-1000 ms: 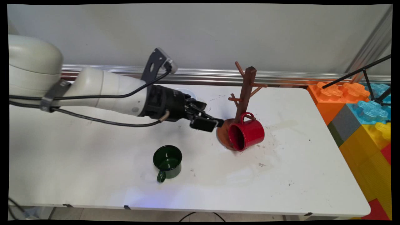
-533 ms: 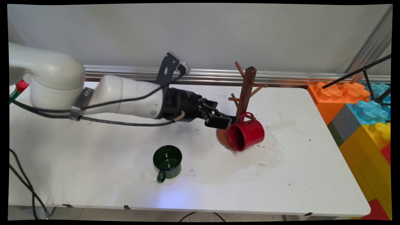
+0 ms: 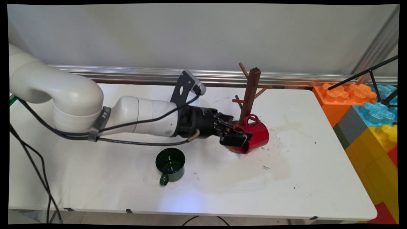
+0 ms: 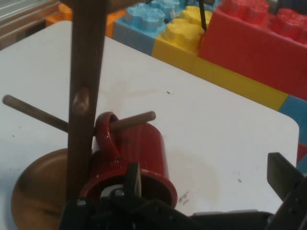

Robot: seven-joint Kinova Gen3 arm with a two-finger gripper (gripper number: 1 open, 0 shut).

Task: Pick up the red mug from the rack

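The gripper [image 3: 237, 139] is spread wide at the mouth of the red mug [image 3: 259, 135]. In the hand view one finger [image 4: 133, 176] reaches inside the rim and the other [image 4: 284, 175] stands well outside the wall, pinching nothing. The mug lies on its side, its handle [image 4: 106, 134] hooked over a low peg [image 4: 136, 120] of the wooden mug tree [image 3: 251, 92], its body over the round base [image 4: 38, 187]. By my judgement it can only slide off along that peg. It is glossy red enamel. A green mug [image 3: 170, 163] stands apart on the table [image 3: 318, 178].
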